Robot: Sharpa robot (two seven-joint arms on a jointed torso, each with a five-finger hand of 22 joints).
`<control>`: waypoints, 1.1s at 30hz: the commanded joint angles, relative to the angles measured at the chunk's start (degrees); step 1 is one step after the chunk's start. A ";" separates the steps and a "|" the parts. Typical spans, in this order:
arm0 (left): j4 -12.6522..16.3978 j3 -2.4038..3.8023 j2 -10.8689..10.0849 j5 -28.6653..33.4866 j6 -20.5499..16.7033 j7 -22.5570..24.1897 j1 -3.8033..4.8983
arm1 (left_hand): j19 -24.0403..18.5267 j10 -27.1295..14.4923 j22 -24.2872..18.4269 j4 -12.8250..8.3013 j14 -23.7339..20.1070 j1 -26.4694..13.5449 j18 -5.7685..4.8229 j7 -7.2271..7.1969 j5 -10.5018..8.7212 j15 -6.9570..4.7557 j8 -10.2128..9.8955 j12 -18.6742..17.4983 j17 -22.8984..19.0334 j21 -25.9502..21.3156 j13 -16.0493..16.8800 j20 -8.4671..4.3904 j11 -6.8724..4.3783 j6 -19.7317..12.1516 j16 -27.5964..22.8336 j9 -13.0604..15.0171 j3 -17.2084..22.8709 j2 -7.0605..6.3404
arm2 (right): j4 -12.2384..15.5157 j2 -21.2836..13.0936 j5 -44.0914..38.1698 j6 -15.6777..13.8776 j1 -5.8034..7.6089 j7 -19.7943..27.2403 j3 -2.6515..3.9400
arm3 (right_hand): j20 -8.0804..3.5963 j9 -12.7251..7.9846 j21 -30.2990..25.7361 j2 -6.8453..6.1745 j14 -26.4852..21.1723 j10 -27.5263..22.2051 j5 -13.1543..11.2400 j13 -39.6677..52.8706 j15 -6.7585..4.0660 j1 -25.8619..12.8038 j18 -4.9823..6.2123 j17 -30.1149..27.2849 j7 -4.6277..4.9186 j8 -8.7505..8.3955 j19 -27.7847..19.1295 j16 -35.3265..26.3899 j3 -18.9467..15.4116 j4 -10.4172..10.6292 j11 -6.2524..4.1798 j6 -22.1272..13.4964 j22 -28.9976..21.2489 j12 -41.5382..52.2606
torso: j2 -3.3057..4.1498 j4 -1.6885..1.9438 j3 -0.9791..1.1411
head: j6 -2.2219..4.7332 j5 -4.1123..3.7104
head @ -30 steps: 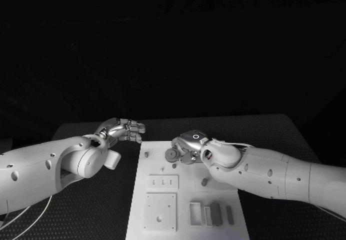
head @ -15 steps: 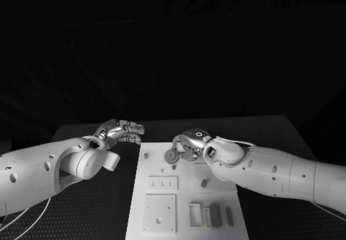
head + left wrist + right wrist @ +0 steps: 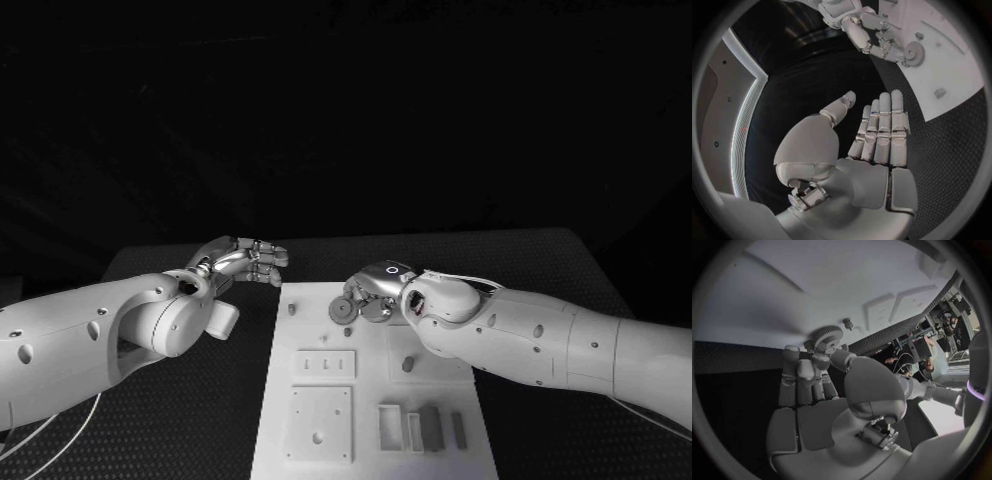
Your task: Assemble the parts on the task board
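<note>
While right hand (image 3: pixel 378 290) holds gear (image 3: pixel 342 311) | above task board (image 3: pixel 325 400)

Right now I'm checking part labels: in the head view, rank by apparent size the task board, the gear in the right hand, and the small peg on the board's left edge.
1. Task board, largest.
2. Gear, pinched by the right hand.
3. Peg, smallest. Gear and peg lie about equally far away, so their order holds.

Task board (image 3: pixel 310 455) white; gear (image 3: pixel 342 311) grey; table (image 3: pixel 173 420) black, woven texture; hands silver.
</note>
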 commanded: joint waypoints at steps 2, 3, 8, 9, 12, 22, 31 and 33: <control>-0.04 0.05 0.10 -0.16 0.53 0.42 0.09 | -0.27 -0.15 0.06 0.08 0.15 -0.26 1.09 -0.04 -0.08 0.17 -0.40 -0.26 0.10 -0.32 0.02 -0.03 -0.01 -0.48 -0.30 0.09 -0.20 -0.23 | -0.39 0.35 0.23 4.28 -0.20 0.67 -0.16 | 0.06 0.08 0.44 0.16 -0.01 0.10 0.18 0.10 -0.34 -0.89 0.47 0.07 0.08 0.17 -0.12 0.31 0.89 -0.32 -0.27 -0.46 1.15 0.32 | -0.01 0.03 -0.02 | -0.19 0.09; -0.04 0.05 0.10 -0.16 0.54 0.41 0.09 | -0.27 -0.15 0.06 0.08 0.15 -0.26 1.09 -0.04 -0.08 0.17 -0.40 -0.26 0.10 -0.32 0.03 -0.03 -0.01 -0.48 -0.30 0.09 -0.20 -0.23 | -0.43 0.37 0.23 4.92 -0.23 0.67 -0.20 | 0.05 0.11 0.47 0.26 -0.01 0.10 0.18 0.10 -0.35 -0.98 0.47 0.07 0.06 0.23 -0.12 0.33 1.01 -0.41 -0.28 -0.41 1.15 0.33 | -0.03 0.00 -0.03 | -0.24 0.10; 0.13 0.05 -0.04 -0.16 0.52 0.35 0.09 | -0.27 -0.14 0.07 0.08 0.16 -0.25 1.10 -0.03 -0.08 0.16 -0.42 -0.28 0.13 -0.33 0.03 -0.03 -0.01 -0.48 -0.33 0.09 -0.19 -0.22 | -0.60 0.19 0.20 5.85 -0.25 0.61 -0.29 | 0.03 0.25 0.63 0.57 -0.01 0.12 0.18 0.13 -0.41 -1.54 0.47 0.07 -0.01 0.54 -0.13 0.41 1.53 -0.86 -0.35 -0.15 1.13 0.42 | -0.05 -0.14 -0.04 | -0.26 0.22; 0.18 0.05 -0.07 -0.16 0.51 0.35 0.09 | -0.27 -0.14 0.07 0.08 0.16 -0.25 1.10 -0.02 -0.08 0.16 -0.42 -0.28 0.13 -0.33 0.03 -0.03 -0.01 -0.49 -0.33 0.09 -0.19 -0.21 | -0.64 0.15 0.16 5.89 -0.25 0.59 -0.30 | 0.03 0.26 0.65 0.60 -0.01 0.13 0.18 0.13 -0.41 -1.60 0.47 0.07 -0.01 0.58 -0.14 0.42 1.59 -0.92 -0.35 -0.11 1.13 0.42 | -0.04 -0.17 -0.04 | -0.25 0.22; 0.25 0.05 -0.13 -0.16 0.43 0.36 0.09 | -0.27 -0.14 0.08 0.08 0.17 -0.24 1.10 0.00 -0.08 0.16 -0.43 -0.29 0.15 -0.34 0.03 -0.03 0.00 -0.49 -0.35 0.09 -0.18 -0.21 | -0.64 0.10 0.14 6.25 -0.25 0.55 -0.34 | 0.02 0.31 0.70 0.68 -0.01 0.13 0.17 0.14 -0.42 -1.76 0.47 0.07 -0.02 0.68 -0.14 0.45 1.75 -1.06 -0.36 -0.03 1.12 0.44 | -0.02 -0.24 -0.04 | -0.19 0.21; 0.60 0.06 -0.58 -0.16 0.28 0.40 0.09 | -0.26 -0.13 0.10 0.06 0.20 -0.20 1.11 0.03 -0.08 0.16 -0.44 -0.32 0.21 -0.36 0.04 -0.04 0.00 -0.50 -0.41 0.11 -0.15 -0.21 | 0.11 -0.97 -0.28 5.30 -0.25 0.31 -0.43 | -0.03 0.50 0.87 0.83 0.00 0.17 0.17 0.15 -0.33 -2.26 0.47 0.06 0.14 1.16 -0.16 0.55 2.26 -1.47 -0.22 0.55 1.09 0.53 | -0.02 -0.23 0.03 | -0.04 0.12; 0.55 0.06 -0.73 -0.16 0.20 0.39 0.09 | -0.26 -0.12 0.12 0.02 0.22 -0.15 1.11 0.04 -0.08 0.15 -0.46 -0.35 0.26 -0.39 0.04 -0.04 0.00 -0.50 -0.46 0.12 -0.13 -0.25 | 1.77 -3.09 -0.56 0.23 -0.23 0.19 -0.40 | -0.07 0.60 0.98 0.72 0.06 0.26 0.18 0.15 -0.20 -2.47 0.47 0.04 0.31 1.44 -0.10 0.61 2.57 -1.60 -0.07 0.93 1.07 0.61 | -0.04 -0.12 0.06 | -0.11 -0.15; 0.41 0.05 -0.66 -0.16 0.36 0.45 0.09 | -0.26 -0.11 0.13 0.02 0.22 -0.15 1.11 0.04 -0.08 0.15 -0.46 -0.36 0.27 -0.39 0.04 -0.04 0.00 -0.50 -0.47 0.12 -0.13 -0.25 | 2.46 -3.79 0.31 -1.67 -0.22 0.71 -0.38 | -0.08 0.62 1.01 0.58 0.08 0.29 0.17 0.14 -0.15 -2.53 0.47 0.02 0.35 1.50 -0.08 0.61 2.65 -1.58 -0.03 1.02 1.06 0.61 | -0.07 -0.13 0.06 | 0.05 -0.21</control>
